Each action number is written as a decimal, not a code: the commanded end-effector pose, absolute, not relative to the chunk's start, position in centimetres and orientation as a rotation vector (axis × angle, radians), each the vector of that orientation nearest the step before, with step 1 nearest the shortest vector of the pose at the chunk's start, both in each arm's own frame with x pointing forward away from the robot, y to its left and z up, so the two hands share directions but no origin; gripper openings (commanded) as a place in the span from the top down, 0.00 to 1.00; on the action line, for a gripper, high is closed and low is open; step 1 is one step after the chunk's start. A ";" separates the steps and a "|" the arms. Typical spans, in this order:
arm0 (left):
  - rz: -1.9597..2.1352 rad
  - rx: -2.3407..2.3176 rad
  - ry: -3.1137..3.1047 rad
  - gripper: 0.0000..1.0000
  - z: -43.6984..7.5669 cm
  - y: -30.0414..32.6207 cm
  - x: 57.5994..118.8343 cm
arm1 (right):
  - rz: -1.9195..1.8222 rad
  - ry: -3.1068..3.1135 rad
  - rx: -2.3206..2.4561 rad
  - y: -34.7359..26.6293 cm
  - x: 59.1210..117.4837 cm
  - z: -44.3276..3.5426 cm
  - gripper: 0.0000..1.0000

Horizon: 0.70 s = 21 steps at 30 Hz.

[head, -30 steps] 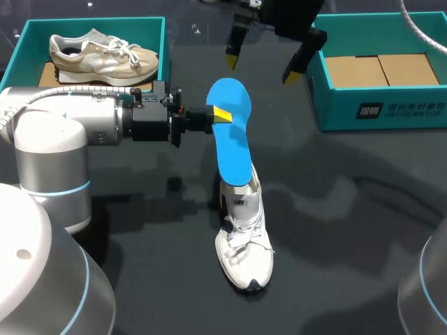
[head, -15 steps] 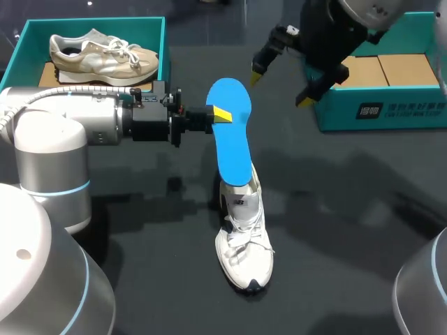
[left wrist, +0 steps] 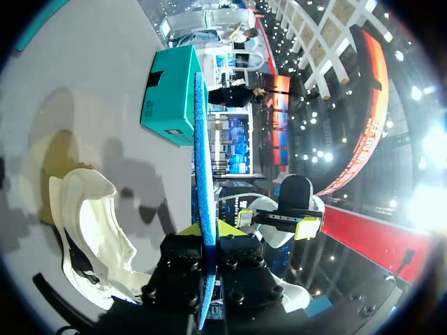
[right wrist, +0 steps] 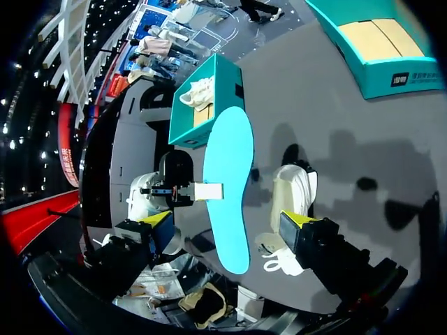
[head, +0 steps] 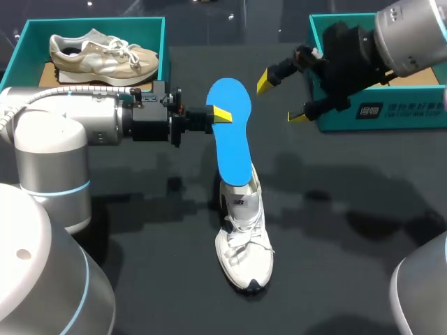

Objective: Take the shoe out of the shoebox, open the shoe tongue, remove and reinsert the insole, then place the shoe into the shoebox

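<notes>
The left gripper (head: 218, 115), coming in from the left edge of the head view, is pinched on one long edge of the blue insole (head: 232, 139) near its upper, rounded end. In the left wrist view the insole stands edge-on between the two fingers, a thin sheet clamped from both sides. Its lower end is in the air, clear of the white shoe (head: 244, 244), which lies at the frame's centre with its toe toward the bottom.

The right gripper (head: 282, 99) hangs at the upper right, fingers spread and holding nothing, just beside the near wall of the right box (head: 391, 115). A second, beige shoe (head: 105, 56) sits in the left box (head: 91, 24) at the upper left.

The insole looks light, thin and flexible, so an edge pinch will probably let it bow or twist. A second hold on the opposite edge, lower down, should steady it. The shoe is soft-walled and likely to slide if pushed.
</notes>
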<state>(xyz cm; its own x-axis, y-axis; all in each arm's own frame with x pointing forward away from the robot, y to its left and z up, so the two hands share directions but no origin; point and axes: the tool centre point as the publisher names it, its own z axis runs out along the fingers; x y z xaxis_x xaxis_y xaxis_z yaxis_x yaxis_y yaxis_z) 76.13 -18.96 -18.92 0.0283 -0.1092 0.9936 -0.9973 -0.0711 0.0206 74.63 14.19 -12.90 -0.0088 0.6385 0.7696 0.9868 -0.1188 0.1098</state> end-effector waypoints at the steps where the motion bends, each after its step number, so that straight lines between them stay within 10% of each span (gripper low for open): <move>1: 1.189 1.355 -1.238 1.00 -19.0 -19.0 76.1 | -1.242 -1.403 -1.457 14.6 75.0 -14.0 0.00; 21: 1.189 1.355 -1.238 1.00 -19.0 -19.0 76.1 | -1.255 -1.334 -1.419 14.7 75.6 -15.3 0.00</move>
